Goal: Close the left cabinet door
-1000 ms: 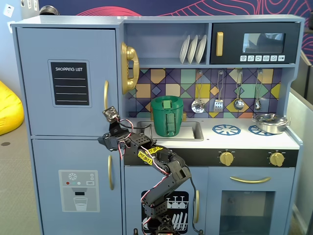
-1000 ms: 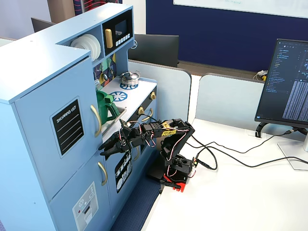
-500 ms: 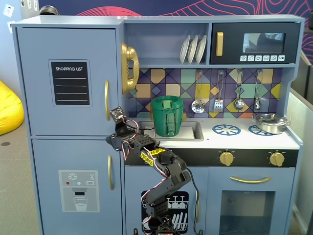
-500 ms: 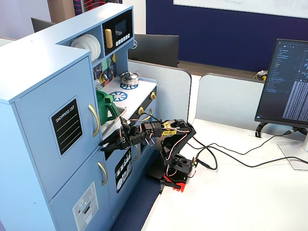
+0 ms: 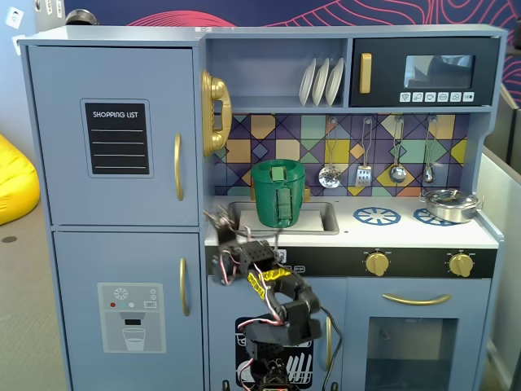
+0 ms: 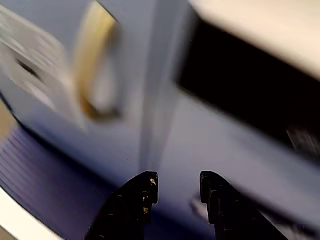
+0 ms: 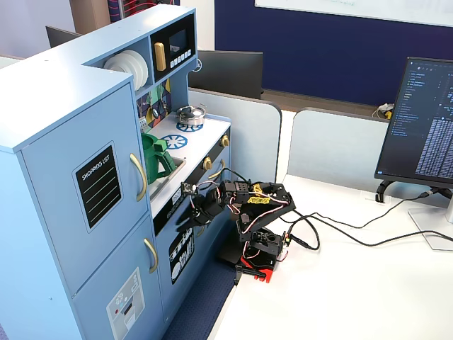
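The left cabinet door [image 5: 114,134] is light blue with a black "SHOPPING LIST" panel and a curved gold handle [image 5: 178,167]. It lies flush with the cabinet front in both fixed views [image 7: 85,191]. My gripper [image 5: 218,220] is below and to the right of that handle, just in front of the counter edge beside the sink, apart from the door; it also shows in a fixed view [image 7: 185,190]. In the blurred wrist view the gripper [image 6: 179,182] has its jaws parted with nothing between them, facing the cabinet front. The shopping-list door does not show there.
The lower blue door with the ice-dispenser graphic [image 5: 130,314] and its gold handle [image 6: 95,60] is under the shopping-list door. A green pitcher [image 5: 278,194] stands in the sink and a gold phone [image 5: 216,112] hangs above it. A monitor [image 7: 425,120] and cables lie on the white desk.
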Motion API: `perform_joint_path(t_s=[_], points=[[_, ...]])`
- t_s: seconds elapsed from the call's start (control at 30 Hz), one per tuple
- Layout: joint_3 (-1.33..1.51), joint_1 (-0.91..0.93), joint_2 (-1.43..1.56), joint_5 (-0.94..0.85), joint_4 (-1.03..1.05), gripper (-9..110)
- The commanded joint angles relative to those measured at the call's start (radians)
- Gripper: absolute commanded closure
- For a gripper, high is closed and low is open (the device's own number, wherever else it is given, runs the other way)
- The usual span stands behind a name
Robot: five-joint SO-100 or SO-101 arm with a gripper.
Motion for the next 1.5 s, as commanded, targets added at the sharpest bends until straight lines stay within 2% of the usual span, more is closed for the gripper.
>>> perform_joint_path(t_s=[0.0, 0.23, 0.47, 0.93, 1.07, 1.47], points=[[0.087, 0.160, 0.097, 0.044, 0.078, 102], [0.209, 0.314, 0.239, 0.190, 0.310, 102], [0.304, 0.385, 0.348, 0.233, 0.477, 102], [0.468, 0.459, 0.486, 0.282, 0.657, 102], [0.468, 0.456, 0.486, 0.218, 0.744, 101], [0.469, 0.457, 0.488, 0.230, 0.744, 100]])
